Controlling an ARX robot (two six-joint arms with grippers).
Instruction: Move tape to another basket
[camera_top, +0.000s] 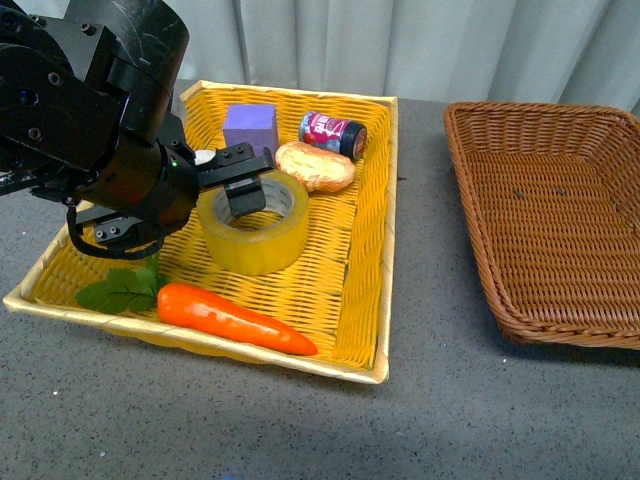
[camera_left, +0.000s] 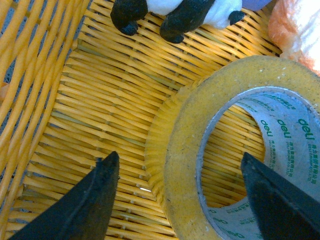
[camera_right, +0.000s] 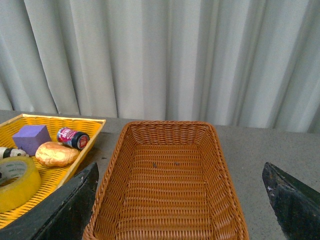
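The grey counter (camera_top: 450, 400) carries everything. The largest thing on it is the bright yellow woven basket (camera_top: 365, 250), and at its 3 o'clock, apart from it, sits the dark brown wicker basket (camera_top: 560, 220), with nothing in it that I can see.

The wide roll of translucent yellow tape (camera_top: 255, 235) lies flat near the middle of the yellow basket, its hole facing up. My left fingers (camera_left: 95, 200) are spread wide and straddle the roll's wall. One is outside the roll and the other is over the white core printed in green, and I cannot tell whether either touches it. My right fingers (camera_right: 65, 210) are also spread wide and hold nothing, hanging at the near end of the brown basket.

An orange carrot with green leaves (camera_top: 230, 318) lies at the tape's 6 o'clock. A purple block (camera_top: 250, 125) is at its 12 o'clock. A bread-like bun (camera_top: 315, 165) and a small red can (camera_top: 333, 132) are at its 1 o'clock. A black-and-white panda toy (camera_left: 175, 12) lies near the roll.
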